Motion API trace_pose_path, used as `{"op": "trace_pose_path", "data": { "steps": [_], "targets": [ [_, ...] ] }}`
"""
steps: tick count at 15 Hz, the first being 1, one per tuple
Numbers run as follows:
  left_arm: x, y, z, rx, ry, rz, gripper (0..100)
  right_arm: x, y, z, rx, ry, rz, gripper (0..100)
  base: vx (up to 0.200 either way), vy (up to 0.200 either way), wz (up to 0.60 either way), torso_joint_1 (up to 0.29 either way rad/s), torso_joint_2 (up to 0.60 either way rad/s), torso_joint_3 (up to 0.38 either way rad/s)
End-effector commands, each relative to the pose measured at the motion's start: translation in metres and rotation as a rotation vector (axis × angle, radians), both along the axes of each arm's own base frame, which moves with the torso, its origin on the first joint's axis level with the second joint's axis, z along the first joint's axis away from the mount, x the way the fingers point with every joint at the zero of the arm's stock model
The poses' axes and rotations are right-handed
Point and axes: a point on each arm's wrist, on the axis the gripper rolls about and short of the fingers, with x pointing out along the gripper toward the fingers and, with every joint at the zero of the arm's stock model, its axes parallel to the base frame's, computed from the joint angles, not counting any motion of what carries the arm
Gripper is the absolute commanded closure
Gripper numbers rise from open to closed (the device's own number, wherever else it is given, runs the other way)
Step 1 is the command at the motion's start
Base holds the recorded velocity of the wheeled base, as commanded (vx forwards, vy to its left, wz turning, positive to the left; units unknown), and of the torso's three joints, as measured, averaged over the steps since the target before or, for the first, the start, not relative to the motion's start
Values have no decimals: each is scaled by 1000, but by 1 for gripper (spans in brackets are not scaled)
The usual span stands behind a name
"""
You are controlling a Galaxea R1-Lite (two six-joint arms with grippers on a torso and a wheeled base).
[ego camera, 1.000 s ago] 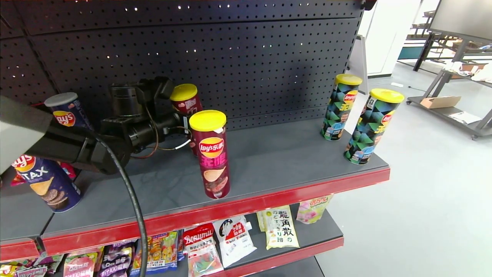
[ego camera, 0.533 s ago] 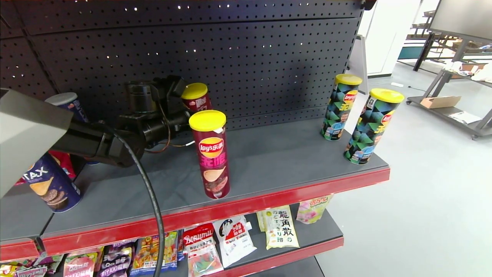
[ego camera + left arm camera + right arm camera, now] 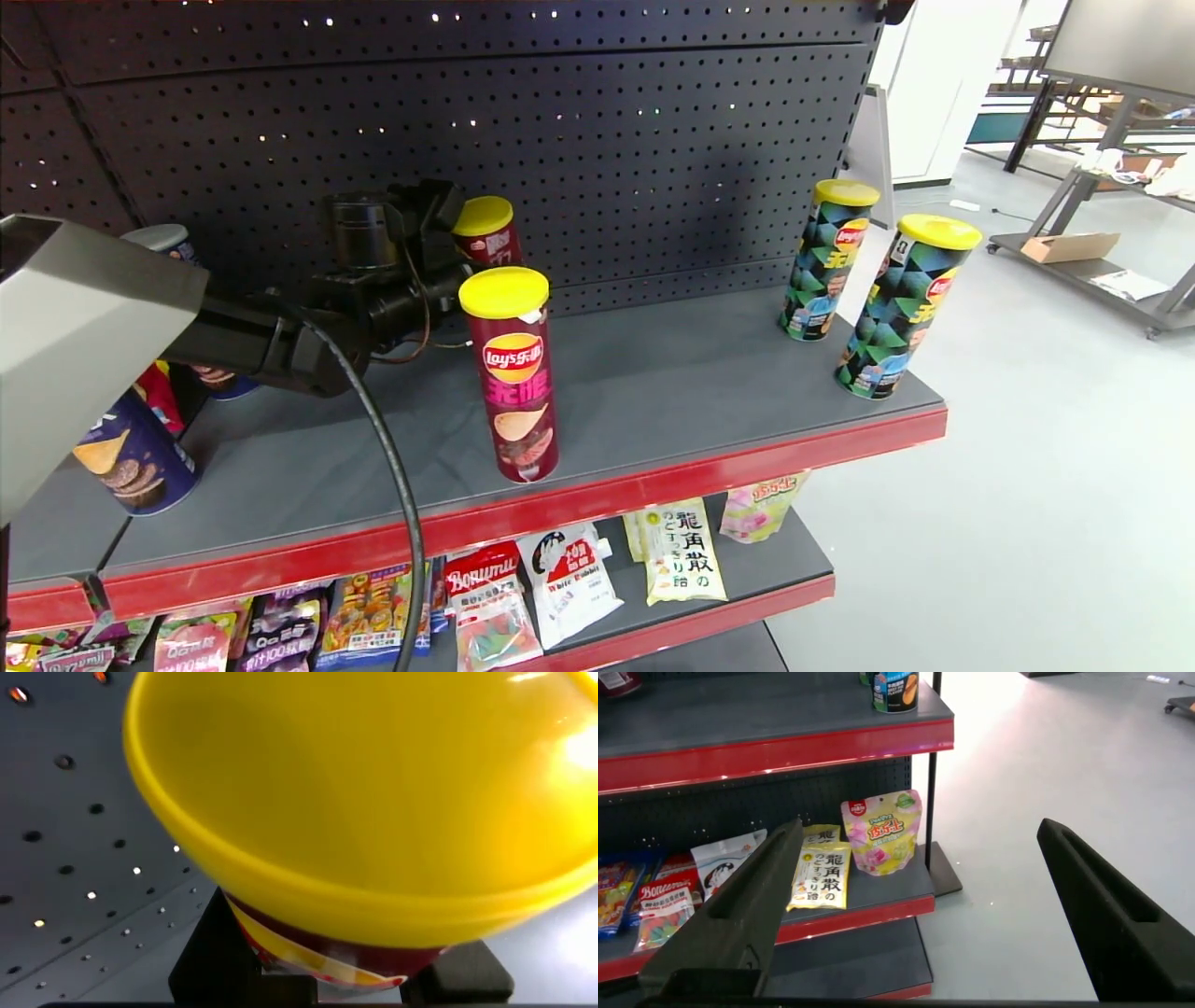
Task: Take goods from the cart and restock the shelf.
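Observation:
My left gripper is shut on a maroon chip can with a yellow lid, held upright over the back of the grey shelf, close to the pegboard. The same lid looms in the left wrist view, with the dark fingers on either side of the can's body. A matching maroon can stands just in front, near the red shelf edge. My right gripper is open with nothing between its fingers, low beside the lower shelf.
Two teal-patterned cans stand at the shelf's right end. Blue cans stand at the left behind my arm. Snack bags line the lower shelf. Open floor lies to the right.
My left arm has carried the held can to the right and farther back toward the pegboard, behind the front maroon can. The other cans have not moved.

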Motion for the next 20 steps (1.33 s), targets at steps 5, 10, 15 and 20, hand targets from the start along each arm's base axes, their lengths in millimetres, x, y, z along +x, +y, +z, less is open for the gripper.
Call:
{"op": "trace_pose_path", "data": {
  "steps": [5, 10, 15, 20],
  "targets": [
    [1, -1, -6, 10, 16, -1, 100, 0, 0, 0, 0, 1, 1, 0, 0, 0, 0, 0, 0, 0],
    [3, -2, -7, 13, 31, 36, 100, 0, 0, 0, 0, 1, 1, 0, 0, 0, 0, 0, 0, 0],
    [6, -1, -2, -8, 29, 136, 100, 0, 0, 0, 0, 1, 1, 0, 0, 0, 0, 0, 0, 0],
    [6, -8, 2, -54, 32, 125, 100, 0, 0, 0, 0, 1, 1, 0, 0, 0, 0, 0, 0, 0]
  ]
}}
